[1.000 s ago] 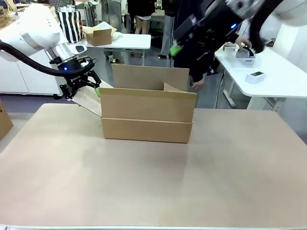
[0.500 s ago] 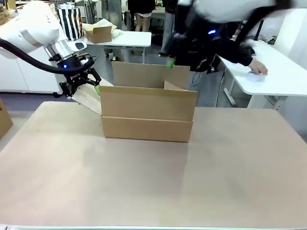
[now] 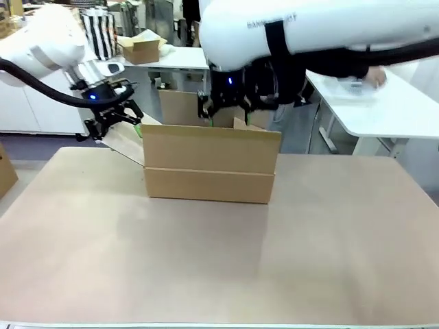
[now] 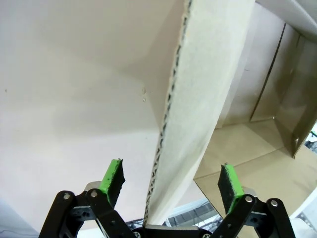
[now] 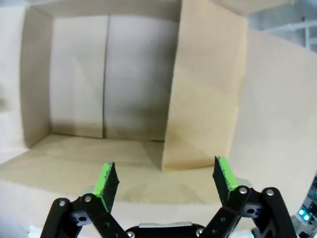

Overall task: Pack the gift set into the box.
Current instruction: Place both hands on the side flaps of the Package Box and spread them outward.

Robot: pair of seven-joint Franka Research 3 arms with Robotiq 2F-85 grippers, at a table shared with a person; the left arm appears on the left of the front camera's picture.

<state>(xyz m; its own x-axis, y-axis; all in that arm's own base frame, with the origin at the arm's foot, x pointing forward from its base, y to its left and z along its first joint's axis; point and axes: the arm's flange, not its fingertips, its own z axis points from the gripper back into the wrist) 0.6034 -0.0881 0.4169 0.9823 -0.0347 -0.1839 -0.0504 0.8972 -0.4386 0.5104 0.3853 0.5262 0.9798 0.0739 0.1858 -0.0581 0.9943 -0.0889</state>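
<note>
Box (image 3: 209, 164): brown corrugated carton, flaps raised, standing on the worktop (image 3: 219, 260) toward its far middle. Left hand (image 4: 171, 181): released, green pads spread either side of the carton's left side flap (image 4: 198, 99), not pinching it. Right hand (image 5: 163, 181): released, empty, poised over the carton's bare interior.

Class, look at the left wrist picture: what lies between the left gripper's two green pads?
In the left wrist view, the left gripper is open, and the corrugated edge of the box's side flap runs up between its pads; neither visibly touches it.
</note>
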